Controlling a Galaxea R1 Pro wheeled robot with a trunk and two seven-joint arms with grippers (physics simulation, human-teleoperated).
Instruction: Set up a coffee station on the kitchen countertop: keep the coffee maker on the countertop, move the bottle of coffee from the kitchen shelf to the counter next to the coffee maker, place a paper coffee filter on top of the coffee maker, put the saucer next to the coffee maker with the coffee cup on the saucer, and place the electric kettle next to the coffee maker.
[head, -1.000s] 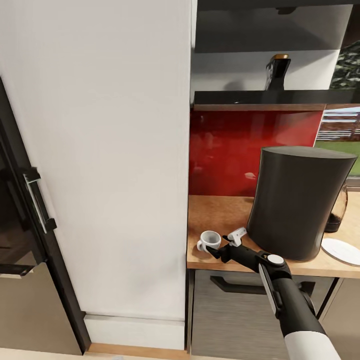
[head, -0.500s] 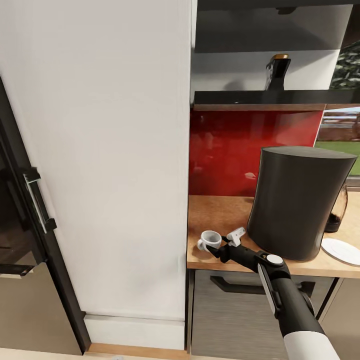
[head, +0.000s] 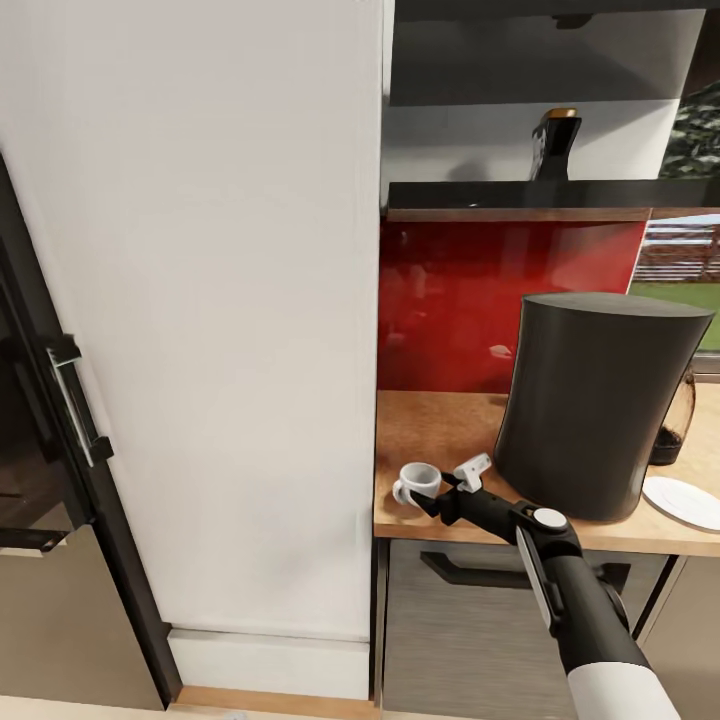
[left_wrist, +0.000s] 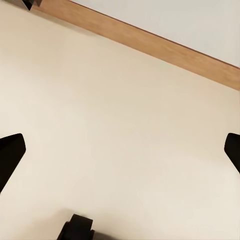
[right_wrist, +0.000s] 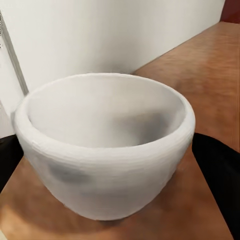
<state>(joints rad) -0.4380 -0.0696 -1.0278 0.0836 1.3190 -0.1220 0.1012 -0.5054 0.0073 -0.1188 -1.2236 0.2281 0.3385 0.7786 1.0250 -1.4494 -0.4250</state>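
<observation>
Right gripper (head: 440, 487) at the front left corner of the table (head: 440, 425), fingers (right_wrist: 217, 165) set on either side of the coffee cup (head: 418, 482); dark finger pads flank the cup (right_wrist: 107, 150) in the right wrist view, apparently clenched on it. Cup upright, sitting in much the same place as 0.5 s ago, the arm with it; contact with the table surface cannot be told. Small white part of the gripper (head: 474, 467) just beside the cup, between cup and coffee maker (head: 590, 400). Coffee maker upright on the table, unchanged. Saucer (head: 685, 500) flat on the table to the right of the coffee maker, well apart from the cup. Electric kettle (head: 678, 420) partly hidden behind the coffee maker. Bottle of coffee (head: 555, 145) on the kitchen shelf (head: 520, 197) above the red backsplash (head: 480, 290), same spot as before. Left gripper (left_wrist: 120, 150) fingers (left_wrist: 10, 152) spread wide over pale floor (left_wrist: 120, 115), grasping nothing.
</observation>
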